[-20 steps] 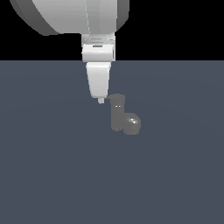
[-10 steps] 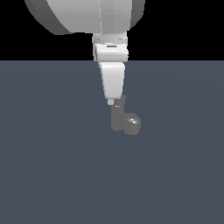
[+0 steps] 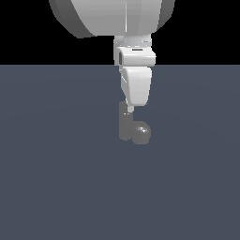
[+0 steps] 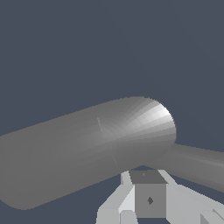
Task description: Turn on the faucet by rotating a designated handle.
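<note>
From my remote seat, the exterior view shows a flat dark slate-blue floor point(image 3: 51, 187) filling the lower part of the scene, bare on the exterior view's left. Moving toward the centre, I see the small glossy grey metal faucet point(image 3: 133, 127) standing on that floor: an upright cylindrical post on its left side and a rounded bulbous base bulging out toward the exterior view's right. Directly above it hangs the large white robot arm point(image 3: 112, 16), its broad rounded link crossing the top of the picture, with the white gripper point(image 3: 130, 110) pointing straight down. The tip of the gripper overlaps the top of the faucet's post and appears to be touching or just beside it, though I cannot confirm contact from here. I see the gripper edge-on as one solid block, so I cannot tell whether its fingers are spread or closed.

In the wrist view, the faucet's grey cylinder fills the middle of the picture at very close range, lit brightly at its rounded end. A thinner, tapering grey handle point(image 4: 197, 164) runs out from behind that end. A pale grey finger point(image 4: 148, 197) of the gripper sits just beside the cylinder, with nothing visibly clamped.
</note>
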Available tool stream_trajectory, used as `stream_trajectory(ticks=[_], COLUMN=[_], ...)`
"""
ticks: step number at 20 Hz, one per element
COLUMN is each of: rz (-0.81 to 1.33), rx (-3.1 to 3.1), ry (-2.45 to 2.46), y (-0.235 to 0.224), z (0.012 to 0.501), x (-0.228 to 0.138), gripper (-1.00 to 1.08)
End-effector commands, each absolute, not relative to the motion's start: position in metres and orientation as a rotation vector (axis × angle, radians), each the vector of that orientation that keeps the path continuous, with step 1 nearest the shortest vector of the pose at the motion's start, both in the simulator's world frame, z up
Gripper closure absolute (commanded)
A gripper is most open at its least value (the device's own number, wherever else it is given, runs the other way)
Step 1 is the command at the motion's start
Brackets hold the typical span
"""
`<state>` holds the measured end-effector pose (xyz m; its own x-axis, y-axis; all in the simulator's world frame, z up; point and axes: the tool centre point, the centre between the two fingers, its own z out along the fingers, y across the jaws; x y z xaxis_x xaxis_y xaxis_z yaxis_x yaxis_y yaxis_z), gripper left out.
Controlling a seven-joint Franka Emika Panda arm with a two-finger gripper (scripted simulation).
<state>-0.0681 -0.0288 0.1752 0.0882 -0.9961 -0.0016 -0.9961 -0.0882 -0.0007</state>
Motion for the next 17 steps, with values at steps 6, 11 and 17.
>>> stream_trajectory(ticks=[6,11,17], rz=[-0.002,-0.001,0.0], rx=[-2.29,-2.279,-2.269], ry=[2.148,2.161,2.173], y=[-0.066,-0.088,-0.109], z=[0.174,0.174,0.173], x=[-0.049,-0.037,-0.026], gripper=[1.08,1.08,1.08])
